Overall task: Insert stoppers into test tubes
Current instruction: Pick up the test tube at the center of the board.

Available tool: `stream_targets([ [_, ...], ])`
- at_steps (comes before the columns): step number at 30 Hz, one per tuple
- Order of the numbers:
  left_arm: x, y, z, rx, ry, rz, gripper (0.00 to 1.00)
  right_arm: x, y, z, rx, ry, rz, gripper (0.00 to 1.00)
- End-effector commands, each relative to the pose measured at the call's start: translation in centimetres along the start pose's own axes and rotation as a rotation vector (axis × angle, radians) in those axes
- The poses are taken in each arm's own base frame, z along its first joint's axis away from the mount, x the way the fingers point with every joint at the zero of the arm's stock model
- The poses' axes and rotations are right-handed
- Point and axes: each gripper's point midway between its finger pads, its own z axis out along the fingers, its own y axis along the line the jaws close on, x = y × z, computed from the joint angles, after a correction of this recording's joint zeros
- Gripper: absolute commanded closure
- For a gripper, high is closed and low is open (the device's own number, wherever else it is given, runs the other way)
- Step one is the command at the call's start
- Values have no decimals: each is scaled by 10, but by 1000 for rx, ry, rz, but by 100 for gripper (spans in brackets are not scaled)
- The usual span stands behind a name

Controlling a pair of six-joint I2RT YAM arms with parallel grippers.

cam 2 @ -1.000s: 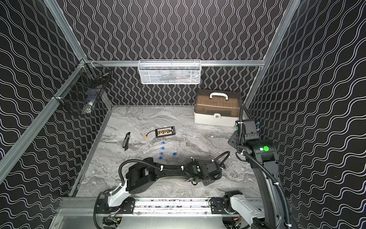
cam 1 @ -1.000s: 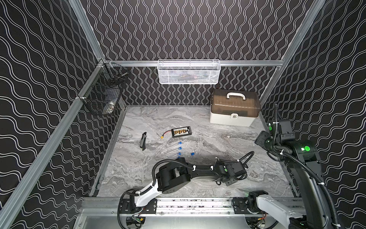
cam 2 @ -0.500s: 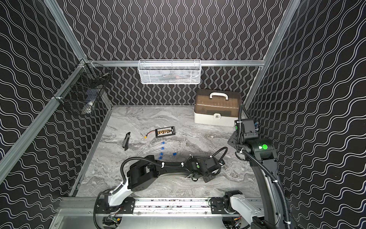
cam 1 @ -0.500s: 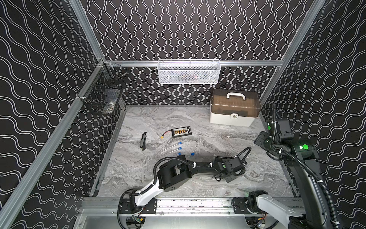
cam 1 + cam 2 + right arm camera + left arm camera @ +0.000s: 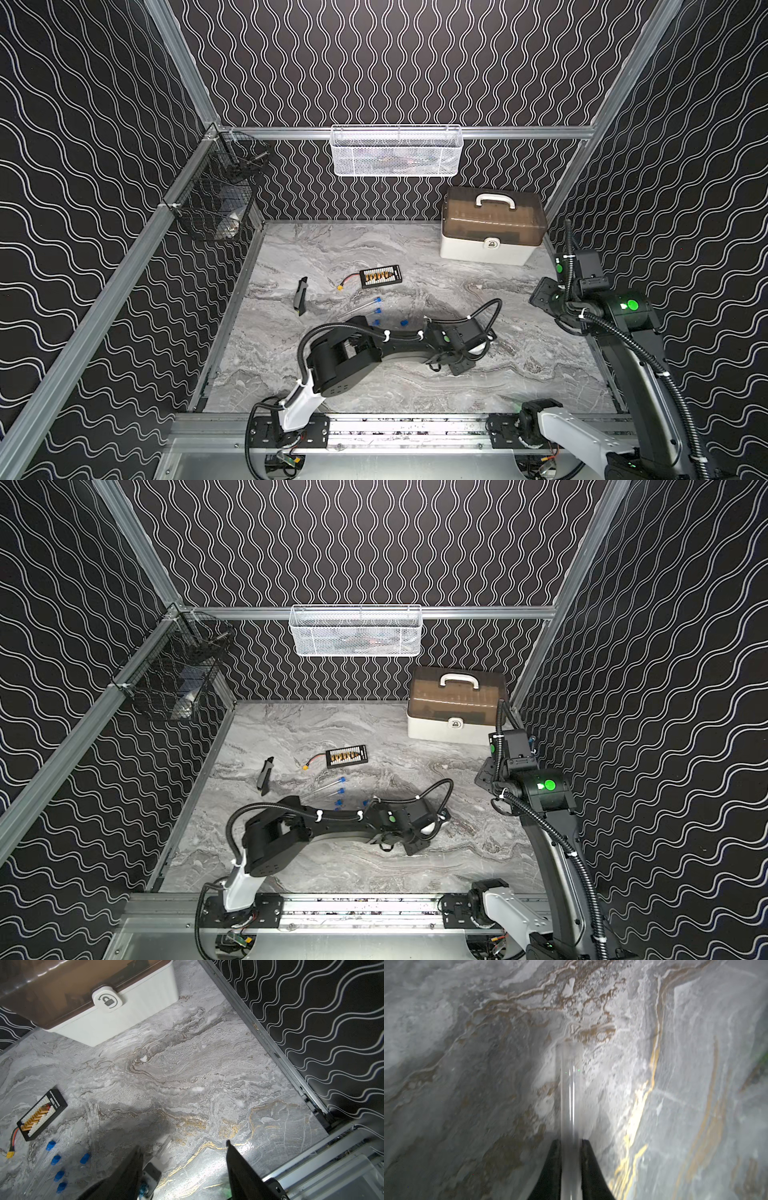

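In the left wrist view my left gripper (image 5: 571, 1141) is shut on a clear test tube (image 5: 570, 1095), which runs straight out past both black fingers above the marble table. In both top views this gripper (image 5: 473, 353) sits low, right of the table's middle. One blue stopper lies loose left of it, beside more clear test tubes (image 5: 357, 309) with blue stoppers in their ends. My right gripper (image 5: 182, 1145) is open with nothing between its fingers. It hangs above the table's right side (image 5: 544, 295). The held tube's end (image 5: 166, 1145) shows below it.
A black board with gold connectors (image 5: 380, 276) and a yellow plug on red wire (image 5: 340, 287) lie behind the stoppers. A dark tool (image 5: 301, 295) lies further left. A brown-lidded white case (image 5: 492, 232) stands back right. A white mesh basket (image 5: 395, 151) and a black wire basket (image 5: 216, 199) hang on the walls.
My left gripper has shut on the test tube and has shifted a little back and left. The right arm has stayed nearly still.
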Motion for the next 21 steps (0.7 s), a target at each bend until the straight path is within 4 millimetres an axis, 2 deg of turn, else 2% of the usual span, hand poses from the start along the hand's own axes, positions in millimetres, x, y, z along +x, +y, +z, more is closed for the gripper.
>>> stream_targets([
  [1,-24,-2,-30,18,-187,65,90,5,20,4,-98,39,-49,36],
  [8,-9,6,-77,-25,-322,120,89,43,74,15,-379,250,-179,34],
  [13,-5,13,-114,-57,-414,118,88,87,109,9,-617,500,-236,35],
  [16,-3,18,-130,-55,-448,89,88,111,124,1,-760,651,-234,33],
  [18,-5,20,-139,-49,-472,67,88,121,133,-3,-835,709,-205,33],
  [20,-9,22,-148,-49,-493,54,88,123,140,-9,-893,716,-199,32],
  [21,-11,24,-152,-49,-504,46,88,132,138,-6,-896,747,-195,32],
])
